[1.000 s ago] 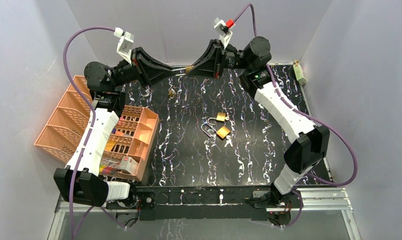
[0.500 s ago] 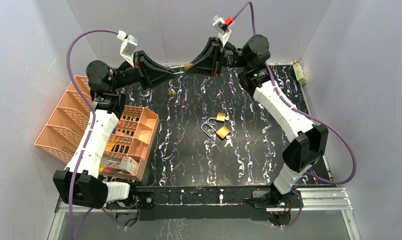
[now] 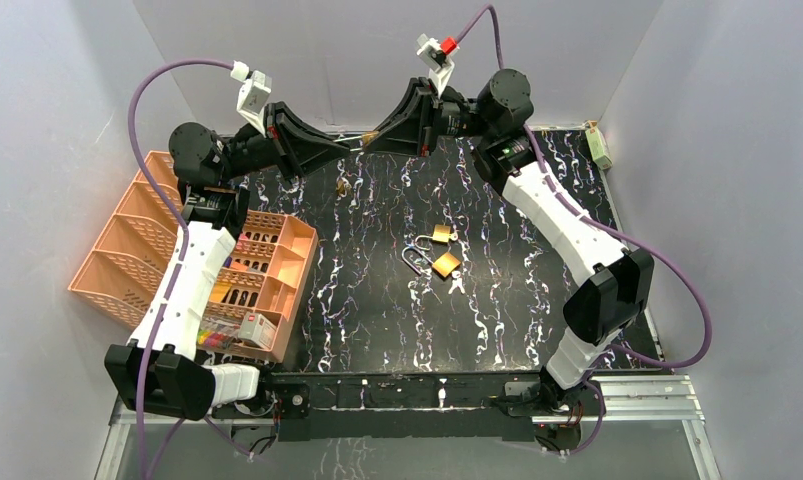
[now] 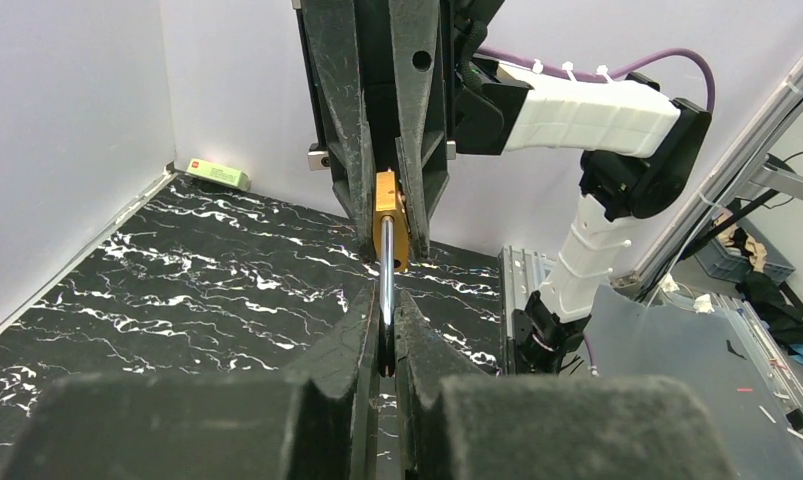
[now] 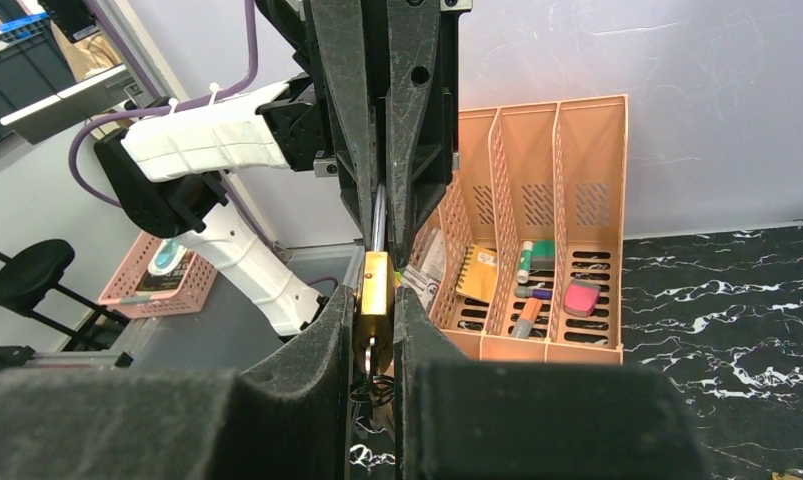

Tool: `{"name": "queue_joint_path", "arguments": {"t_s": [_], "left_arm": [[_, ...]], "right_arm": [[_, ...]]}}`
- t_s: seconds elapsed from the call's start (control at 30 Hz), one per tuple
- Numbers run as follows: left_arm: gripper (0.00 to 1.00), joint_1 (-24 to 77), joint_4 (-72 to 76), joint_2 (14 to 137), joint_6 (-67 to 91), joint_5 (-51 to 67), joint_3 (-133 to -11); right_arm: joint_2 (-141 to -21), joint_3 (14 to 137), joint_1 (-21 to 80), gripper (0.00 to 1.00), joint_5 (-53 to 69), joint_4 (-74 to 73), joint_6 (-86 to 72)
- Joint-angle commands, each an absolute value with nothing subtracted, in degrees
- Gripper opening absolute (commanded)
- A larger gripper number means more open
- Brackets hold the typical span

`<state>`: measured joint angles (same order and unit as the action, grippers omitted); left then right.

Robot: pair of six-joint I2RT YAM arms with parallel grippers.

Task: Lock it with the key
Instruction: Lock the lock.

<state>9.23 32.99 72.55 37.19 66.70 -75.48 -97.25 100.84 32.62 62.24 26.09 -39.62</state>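
Hangs mid-air above far edge of tabletop (image 3: 377, 310), btwn both arms: brass padlock (image 4: 389, 225). Pinched at shackle (image 4: 385, 290) by left jaws, at body by right jaws, both clamped tight. Risks: off-axis push jamming shackle, or slipping from thin pinch & dropping. Lies approx level, long axis arm-to-arm, shackle end toward left.

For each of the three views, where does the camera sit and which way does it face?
Top external: above and behind the bases, looking down on the table; both arms show whole.
Left wrist: on that wrist, facing the right arm; the left gripper pinches the shackle of the padlock.
Right wrist: on that wrist, facing the left arm and orange organizer; the right gripper clamps the brass body.
Shared: both wrist views show one padlock held between opposing grippers.
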Motion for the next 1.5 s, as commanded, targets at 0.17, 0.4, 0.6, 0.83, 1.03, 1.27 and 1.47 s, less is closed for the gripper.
{"name": "queue_joint_path", "arguments": {"t_s": [0.17, 0.4, 0.6, 0.83, 1.03, 1.27, 1.47], "left_arm": [[0.0, 9.4, 41.61, 71.89, 43.23, 68.31, -75.5], [0.0, 10.7, 44.93, 73.43, 47.85, 69.11, -75.86], [0.0, 13.34, 45.03, 74.35, 48.42, 68.11, -75.8], [0.0, 16.81, 45.01, 76.25, 48.01, 65.87, -76.88], [0.0, 16.85, 38.19, 75.34, 41.8, 64.53, -78.95], [0.0, 15.65, 29.11, 73.67, 34.48, 62.3, -81.3], [0.0, 13.8, 28.54, 74.12, 34.24, 61.17, -82.05]], "right_arm": [[-97.93, 105.33, 34.16, 0.0, 59.31, 25.34, -36.59], [-98.7, 106.24, 37.1, 0.0, 54.92, 20.17, -29.7], [-100.08, 107.6, 39.76, 0.0, 52.91, 18.49, -26.58], [-101.8, 109.29, 43.21, 0.0, 51.26, 17.67, -25.4], [-99.12, 106.02, 42.59, 0.08, 51.79, 17.57, -25.01], [-92.4, 100.73, 38.23, 0.34, 53.99, 14.67, -22.58], [-87.83, 94.38, 36.26, 0.45, 54.25, 15.12, -22.18]]}}
